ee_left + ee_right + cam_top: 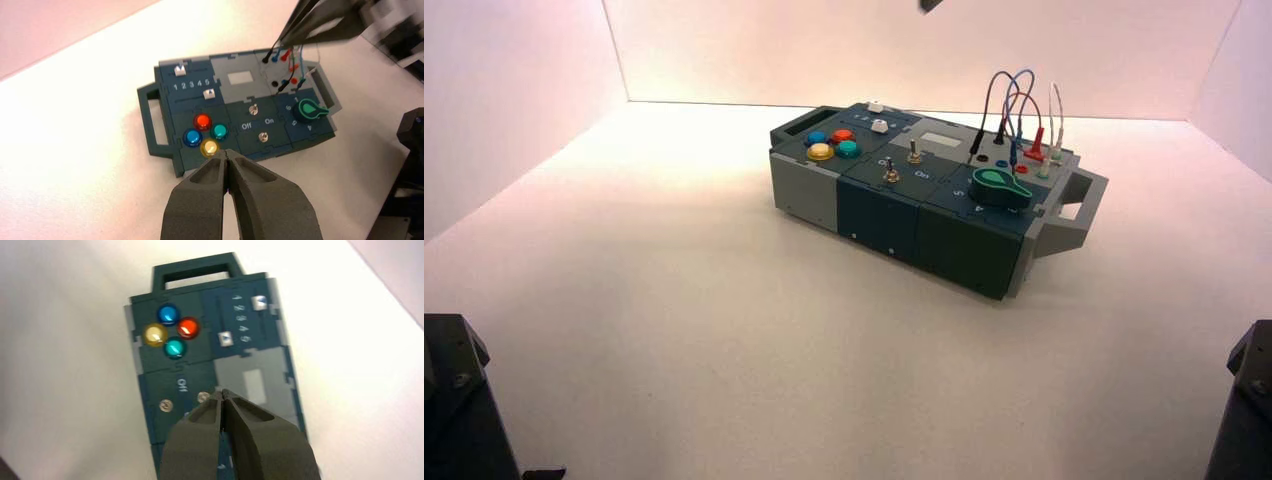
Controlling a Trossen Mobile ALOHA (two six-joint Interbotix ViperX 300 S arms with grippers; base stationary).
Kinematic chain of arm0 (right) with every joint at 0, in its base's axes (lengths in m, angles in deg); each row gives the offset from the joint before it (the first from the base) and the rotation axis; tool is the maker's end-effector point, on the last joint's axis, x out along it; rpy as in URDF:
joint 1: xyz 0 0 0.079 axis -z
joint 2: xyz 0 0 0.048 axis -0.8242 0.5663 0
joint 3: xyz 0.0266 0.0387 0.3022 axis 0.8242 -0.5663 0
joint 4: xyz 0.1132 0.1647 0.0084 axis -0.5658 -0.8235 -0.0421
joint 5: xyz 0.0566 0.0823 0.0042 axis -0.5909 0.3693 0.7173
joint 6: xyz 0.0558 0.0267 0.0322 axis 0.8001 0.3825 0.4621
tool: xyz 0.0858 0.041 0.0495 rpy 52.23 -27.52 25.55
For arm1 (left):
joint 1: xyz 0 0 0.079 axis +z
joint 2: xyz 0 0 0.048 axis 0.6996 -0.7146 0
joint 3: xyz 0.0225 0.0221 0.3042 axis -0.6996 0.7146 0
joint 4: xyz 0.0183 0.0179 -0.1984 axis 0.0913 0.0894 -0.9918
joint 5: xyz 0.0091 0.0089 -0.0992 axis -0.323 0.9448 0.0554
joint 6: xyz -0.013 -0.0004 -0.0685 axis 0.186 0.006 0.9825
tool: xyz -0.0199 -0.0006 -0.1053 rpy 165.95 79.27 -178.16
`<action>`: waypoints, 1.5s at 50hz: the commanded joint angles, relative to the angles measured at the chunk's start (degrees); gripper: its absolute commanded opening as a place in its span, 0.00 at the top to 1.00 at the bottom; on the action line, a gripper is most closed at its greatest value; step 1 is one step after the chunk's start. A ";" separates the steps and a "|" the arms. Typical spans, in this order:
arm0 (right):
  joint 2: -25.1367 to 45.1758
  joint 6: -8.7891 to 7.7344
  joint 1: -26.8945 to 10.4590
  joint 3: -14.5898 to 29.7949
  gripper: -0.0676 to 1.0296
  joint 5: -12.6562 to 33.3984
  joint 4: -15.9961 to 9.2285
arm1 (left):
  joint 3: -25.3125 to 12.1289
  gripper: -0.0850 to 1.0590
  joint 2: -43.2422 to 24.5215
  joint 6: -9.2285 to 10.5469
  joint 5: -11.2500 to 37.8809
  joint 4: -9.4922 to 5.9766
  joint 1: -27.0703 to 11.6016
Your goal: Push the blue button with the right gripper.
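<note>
The left gripper hangs clenched, fingertips together, above the box's near edge, just beside the yellow button. The right gripper is likewise clenched to a point, poised over the middle of the box by the two toggle switches, well apart from its target.

The blue button sits unlit at the box's left end, the far-left one of a four-button cluster with the red button, the teal button and the yellow one. Nothing touches it.

The step in hand appears to be the approach. The push is not yet made. The next move likely calls for the right gripper to travel left over the cluster, then descend on blue alone; its closed tip suits a small dome, but the neighbours sit tight beside it.

From above, only dark arm bases show at the near corners of the table, and just a dark gripper tip at the top edge of the view. The left wrist view shows the green knob, the wires and the "Off" and "On" lettering, and catches the other arm's fingers high over the box's right end. The right wrist view looks straight along the box toward the cluster.
</note>
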 commanded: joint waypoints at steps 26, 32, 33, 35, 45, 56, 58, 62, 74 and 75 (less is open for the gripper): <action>13.89 -2.99 -6.15 8.35 0.97 -1.67 0.09 | -1.41 0.95 7.21 -1.41 -0.09 -0.70 0.18; 16.70 -2.99 -7.38 10.72 0.96 -1.49 0.09 | -1.67 0.95 7.03 -1.41 1.58 -0.70 0.18; 17.40 -2.99 -7.73 11.43 0.96 -1.58 0.09 | -1.85 0.95 7.03 -1.49 1.76 -0.70 0.18; 18.37 -2.99 -8.09 12.22 0.96 -1.49 0.09 | -1.93 0.95 7.03 -1.49 2.02 -0.79 0.18; 22.50 -2.90 -8.79 16.44 0.96 -1.49 0.09 | -1.93 0.95 7.03 -1.49 2.02 -0.70 0.18; 26.46 -2.90 -8.79 20.13 0.96 -1.49 0.35 | -1.85 0.95 6.94 -1.49 2.37 -0.70 0.18; 27.07 -2.90 -8.79 20.57 0.96 -1.49 0.53 | -1.85 0.95 6.94 -1.67 2.37 -0.70 0.18; 28.21 -2.90 -8.79 21.53 0.96 -1.32 0.62 | -1.67 0.95 6.94 -1.76 2.37 -0.70 0.18; 31.20 -2.90 -8.79 23.55 0.96 0.35 0.79 | -1.85 0.95 6.77 -1.76 2.37 -0.70 0.18; 31.20 -2.90 -8.79 23.55 0.96 0.35 0.79 | -1.85 0.95 6.77 -1.85 2.37 -0.70 0.18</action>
